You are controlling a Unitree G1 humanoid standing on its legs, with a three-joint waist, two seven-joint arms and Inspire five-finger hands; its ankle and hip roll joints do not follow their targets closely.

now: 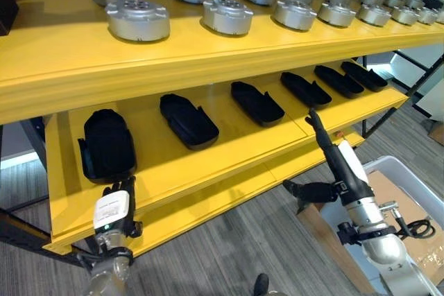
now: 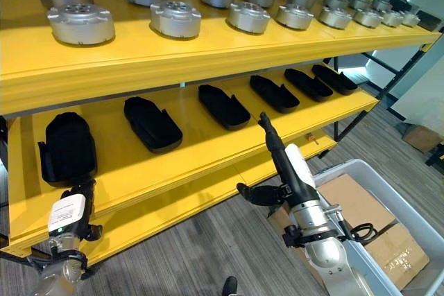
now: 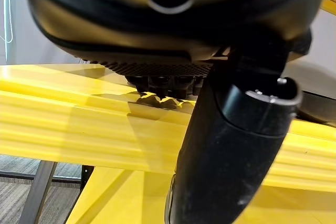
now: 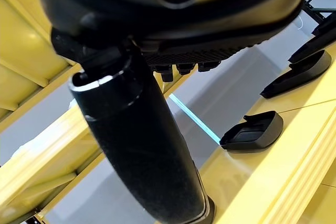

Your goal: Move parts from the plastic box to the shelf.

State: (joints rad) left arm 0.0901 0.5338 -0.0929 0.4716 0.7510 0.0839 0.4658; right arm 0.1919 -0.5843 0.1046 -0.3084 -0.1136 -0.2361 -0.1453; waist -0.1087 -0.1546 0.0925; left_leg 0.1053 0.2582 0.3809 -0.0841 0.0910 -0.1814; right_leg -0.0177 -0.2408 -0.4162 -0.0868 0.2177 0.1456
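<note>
The yellow shelf (image 1: pixel 208 171) already has a row of black parts (image 1: pixel 187 121) on its lower board and many round silver parts (image 1: pixel 137 20) on top. The right hand (image 2: pixel 277 152) reaches toward the lower board with straight, released fingers and holds nothing. The left hand (image 1: pixel 114 206) sits at the shelf's front edge by the biggest black part; its fingers are spread open. The plastic box (image 2: pixel 368 171) stands on the floor to the right. It looks like most parts are moved.
</note>
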